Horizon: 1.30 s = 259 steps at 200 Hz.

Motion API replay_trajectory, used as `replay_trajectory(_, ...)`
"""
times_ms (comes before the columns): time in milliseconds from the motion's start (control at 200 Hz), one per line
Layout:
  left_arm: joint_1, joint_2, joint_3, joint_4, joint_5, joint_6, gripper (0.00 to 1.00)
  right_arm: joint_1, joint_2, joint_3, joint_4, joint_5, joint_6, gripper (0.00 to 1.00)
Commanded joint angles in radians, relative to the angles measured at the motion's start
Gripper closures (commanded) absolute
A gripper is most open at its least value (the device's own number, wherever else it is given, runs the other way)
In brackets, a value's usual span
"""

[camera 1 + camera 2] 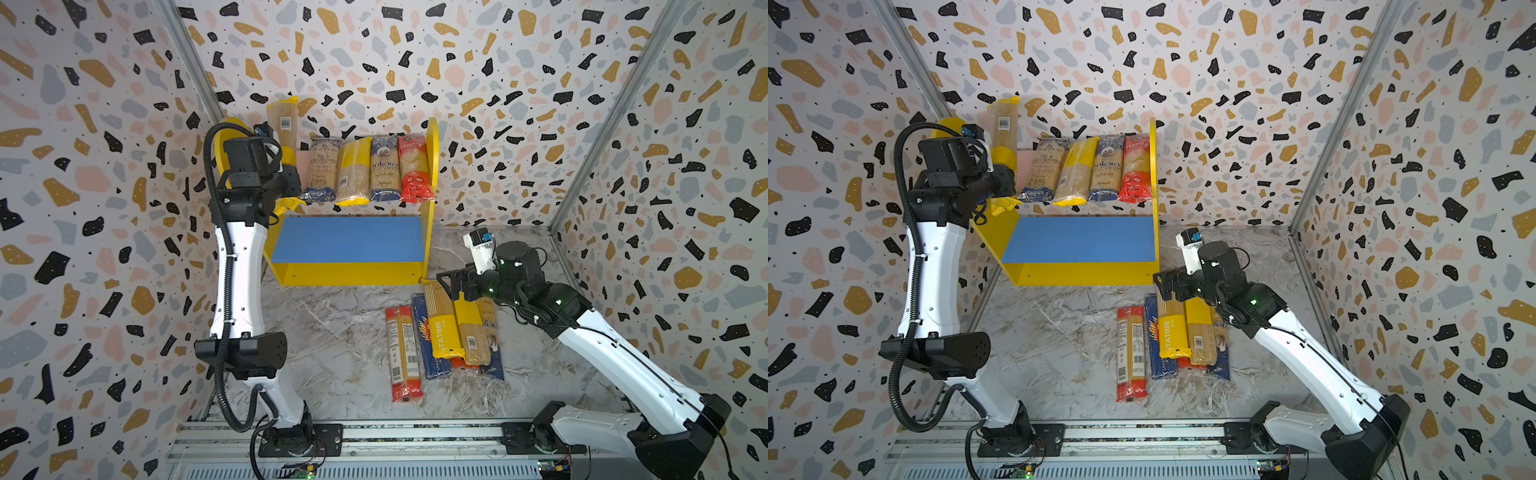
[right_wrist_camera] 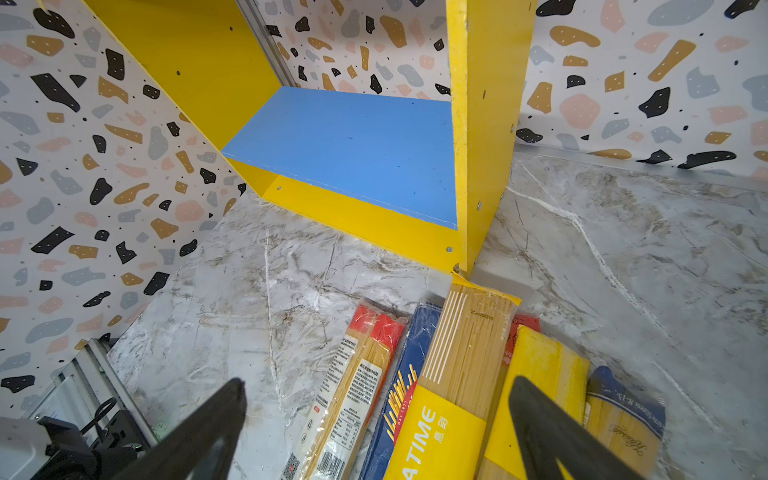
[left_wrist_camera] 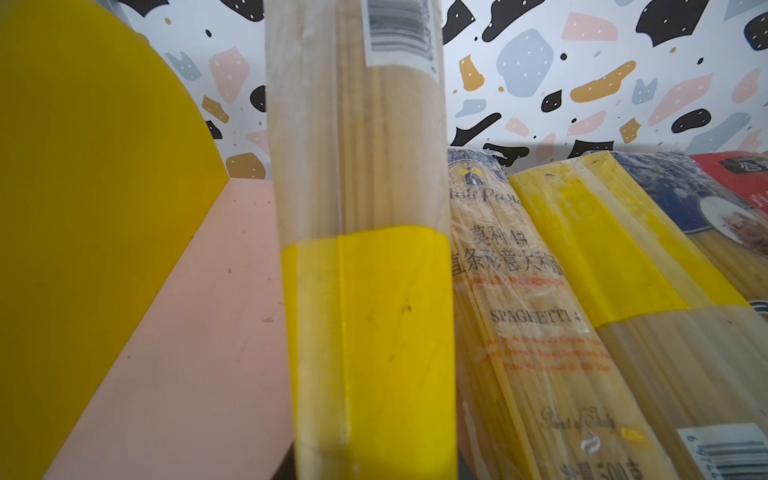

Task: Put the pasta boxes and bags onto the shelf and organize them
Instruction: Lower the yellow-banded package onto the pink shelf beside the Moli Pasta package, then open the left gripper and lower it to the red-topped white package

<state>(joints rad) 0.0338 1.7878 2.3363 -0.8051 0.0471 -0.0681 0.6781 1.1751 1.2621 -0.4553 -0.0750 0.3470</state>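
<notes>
Left fingers (image 1: 291,179) tight around yellow-banded spaghetti bag (image 1: 283,124); right fingers (image 2: 552,428) wide apart, empty.

1. Terrazzo-print walls (image 1: 478,54): behind and outboard of left gripper (image 1: 291,178) and right gripper (image 2: 376,380).
2. Grey marble-look floor (image 2: 291,266): beneath right gripper.
3. Aluminium corner posts (image 1: 604,124): behind both grippers, at wall joints.
4. Light: even, diffuse.

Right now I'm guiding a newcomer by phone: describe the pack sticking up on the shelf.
Find the yellow-sided shelf at the back wall, then its pink upper board. At its left end, one yellow-banded spaghetti bag rises steeply; its four neighbours lie flat.
</notes>
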Motion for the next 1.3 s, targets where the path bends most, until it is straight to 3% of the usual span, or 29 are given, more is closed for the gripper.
replay_trajectory(0, 0.002, -0.022, -0.002, 0.216, 0.030, -0.004, 0.56, -0.003, -0.009, 0.022, 0.006, 0.010, -0.001, 0.01)
replay_trajectory(115, 0.003, -0.012, 0.001, 0.221, 0.038, -0.004, 0.39, -0.005, -0.016, 0.022, 0.000, 0.018, 0.003, 0.01)
replay_trajectory(496, 0.003, -0.094, -0.063, 0.241, 0.051, -0.030, 0.27, -0.007, -0.028, 0.024, -0.009, 0.036, 0.014, 0.01)
replay_trajectory(886, 0.002, -0.522, -0.551, 0.443, 0.092, -0.196, 0.23, -0.011, -0.059, 0.000, 0.004, -0.010, -0.019, 0.01)
replay_trajectory(976, -0.003, -0.635, -0.684, 0.491, 0.159, -0.275, 0.23, -0.011, -0.075, -0.009, -0.003, -0.015, -0.029, 0.01)
replay_trajectory(1086, -0.045, -0.788, -0.879, 0.576, 0.183, -0.364, 0.23, -0.011, -0.101, -0.034, -0.011, -0.025, -0.035, 0.01)
replay_trajectory(1292, -0.186, -0.922, -1.045, 0.470, 0.097, -0.373, 0.24, -0.010, -0.152, -0.081, -0.026, -0.021, -0.021, 0.01)
